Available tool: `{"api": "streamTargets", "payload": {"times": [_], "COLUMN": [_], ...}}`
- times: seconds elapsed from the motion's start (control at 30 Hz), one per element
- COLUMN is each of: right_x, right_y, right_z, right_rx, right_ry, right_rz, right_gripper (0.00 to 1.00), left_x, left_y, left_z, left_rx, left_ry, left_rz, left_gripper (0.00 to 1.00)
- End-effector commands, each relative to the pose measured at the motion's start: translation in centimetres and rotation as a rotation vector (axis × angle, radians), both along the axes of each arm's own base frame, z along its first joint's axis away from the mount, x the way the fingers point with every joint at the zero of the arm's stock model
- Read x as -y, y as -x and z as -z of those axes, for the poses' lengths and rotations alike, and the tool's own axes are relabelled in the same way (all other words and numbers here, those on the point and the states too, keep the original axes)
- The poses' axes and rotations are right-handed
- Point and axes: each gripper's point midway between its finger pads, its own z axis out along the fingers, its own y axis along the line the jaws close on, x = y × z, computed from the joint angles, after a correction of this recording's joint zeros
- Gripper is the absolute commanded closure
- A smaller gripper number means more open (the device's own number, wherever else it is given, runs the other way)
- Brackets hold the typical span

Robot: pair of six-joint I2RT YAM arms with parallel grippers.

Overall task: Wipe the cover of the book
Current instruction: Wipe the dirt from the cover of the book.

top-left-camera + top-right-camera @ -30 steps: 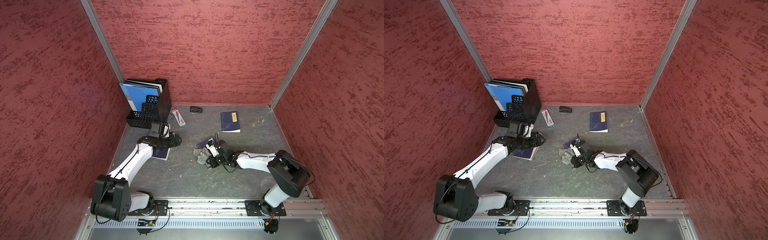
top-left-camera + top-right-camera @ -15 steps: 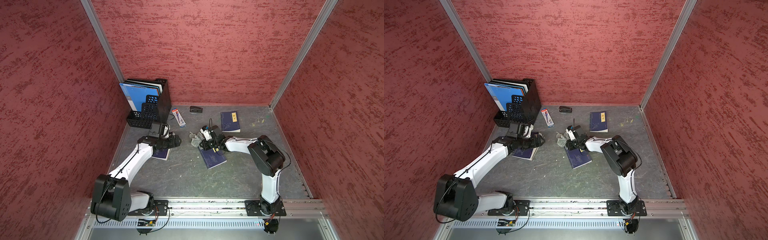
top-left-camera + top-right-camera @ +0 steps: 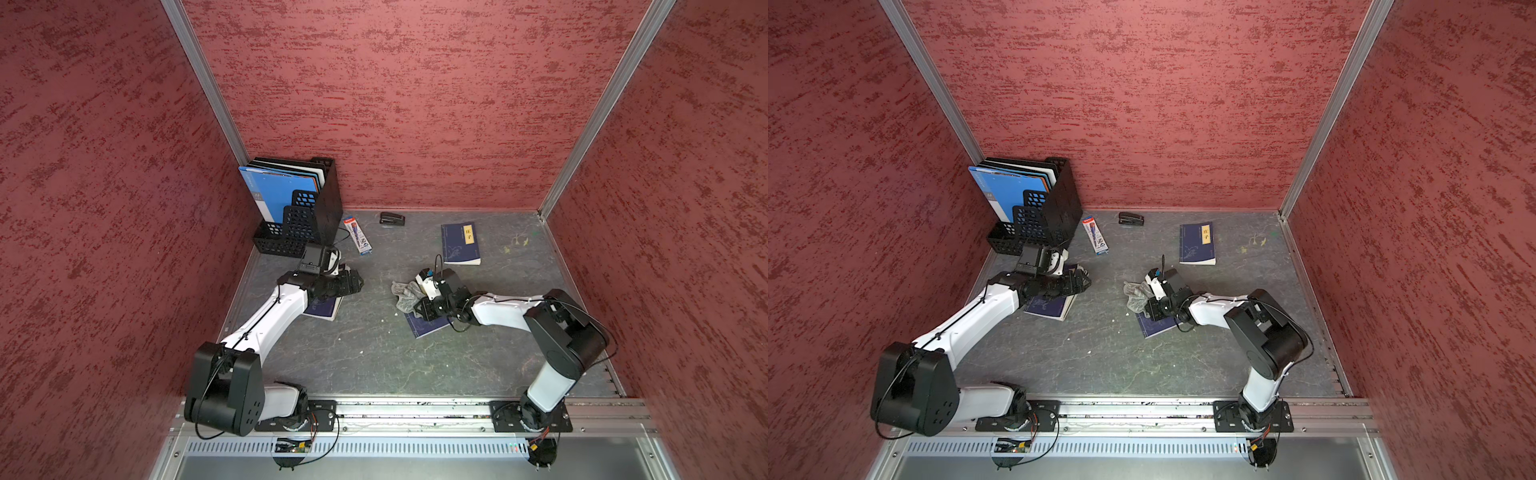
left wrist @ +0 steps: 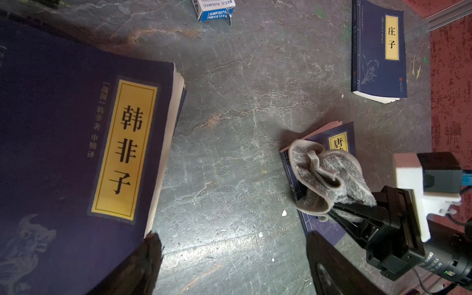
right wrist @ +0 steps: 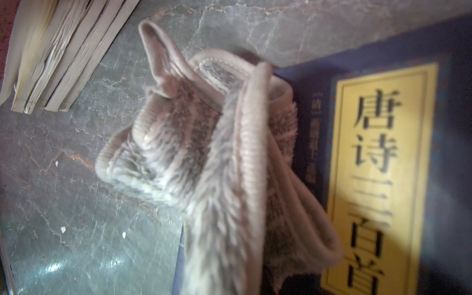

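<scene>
A dark blue book [image 3: 430, 328] with a yellow title label [image 5: 383, 166] lies flat mid-table, seen in both top views [image 3: 1156, 326]. My right gripper [image 3: 417, 305] is shut on a crumpled grey cloth [image 3: 404, 293], which rests on the book's far left corner and hangs over onto the table [image 5: 204, 153]. In the left wrist view the cloth [image 4: 327, 176] covers part of that book [image 4: 342, 138]. My left gripper [image 3: 358, 282] is open and empty [image 4: 235, 240], low over the edge of a second dark blue book [image 4: 76, 127] on the left.
A black file rack [image 3: 299, 208] with blue folders stands in the back left corner. A pencil box [image 3: 357, 235] and a black stapler [image 3: 392, 218] lie near the back wall. A third blue book [image 3: 461, 243] lies behind the right gripper. Red walls enclose three sides.
My right gripper swept the cloth from the book's near part to beyond its far left end, then came partway back onto it. The left arm has not moved.
</scene>
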Motion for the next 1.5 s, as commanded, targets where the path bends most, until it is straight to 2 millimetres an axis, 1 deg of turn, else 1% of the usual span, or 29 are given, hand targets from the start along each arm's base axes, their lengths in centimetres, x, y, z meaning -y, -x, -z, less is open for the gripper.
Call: {"api": "streamTargets", "payload": {"times": [0.0,0.07,0.1,0.17,0.23,0.43,0.5,0.6,0.67,0.73,0.83,1.0,1.07,1.13,1.17,1.23,1.4,1.47], "right_x": [3.3,3.8,3.9,3.5,2.5,-0.8,-1.5,-2.0,-1.5,-0.7,1.1,5.1,6.3,6.9,7.1,7.1,7.3,6.9], "right_y": [5.3,6.0,5.9,5.0,3.2,-3.5,-5.1,-6.0,-5.7,-4.8,-2.1,3.5,4.8,5.1,4.8,3.3,-2.7,-5.0], "right_z": [4.6,4.7,4.7,4.3,4.0,3.4,3.5,3.4,3.3,3.0,2.9,3.2,3.4,3.5,3.6,3.6,4.1,4.0], "right_rx": [-0.193,-0.209,-0.207,-0.189,-0.164,-0.092,-0.088,-0.083,-0.082,-0.083,-0.107,-0.193,-0.215,-0.215,-0.209,-0.193,-0.147,-0.126], "right_ry": [0.118,0.125,0.128,0.127,0.13,0.128,0.121,0.117,0.12,0.124,0.136,0.152,0.166,0.175,0.181,0.185,0.195,0.2], "right_rz": [0.01,0.019,0.026,0.035,0.043,0.07,0.074,0.077,0.089,0.094,0.101,0.163,0.193,0.22,0.231,0.258,0.31,0.309], "right_gripper": [0.88,0.88,0.88,0.88,0.88,0.88,0.88,0.88,0.88,0.88,0.88,0.87,0.87,0.87,0.86,0.87,0.88,0.88], "left_x": [0.5,0.5,0.5,0.6,0.8,1.0,0.9,0.8,0.7,0.7,0.8,0.9,1.1,1.2,1.4,1.6,2.5,3.2], "left_y": [-0.8,-0.9,-1.0,-1.1,-1.2,-0.7,-0.4,-0.1,-0.1,-0.1,-0.2,-0.5,-0.7,-0.8,-0.9,-1.0,-0.6,-0.2], "left_z": [-1.2,-1.3,-1.3,-1.3,-1.2,-1.6,-1.8,-2.1,-2.2,-2.4,-2.2,-2.0,-1.9,-1.7,-1.7,-1.4,-1.1,-1.1], "left_rx": [0.042,0.047,0.048,0.049,0.046,0.05,0.054,0.059,0.061,0.064,0.063,0.062,0.066,0.062,0.061,0.054,0.044,0.042], "left_ry": [0.009,0.008,0.009,0.013,0.016,0.014,0.012,0.006,0.003,0.005,0.008,0.009,0.013,0.017,0.02,0.021,0.03,0.033], "left_rz": [0.016,0.014,0.014,0.017,0.019,0.028,0.025,0.025,0.024,0.025,0.026,0.03,0.032,0.035,0.039,0.045,0.064,0.078], "left_gripper": [0.1,0.1,0.1,0.1,0.11,0.1,0.1,0.11,0.1,0.1,0.1,0.1,0.1,0.1,0.1,0.11,0.1,0.11]}}
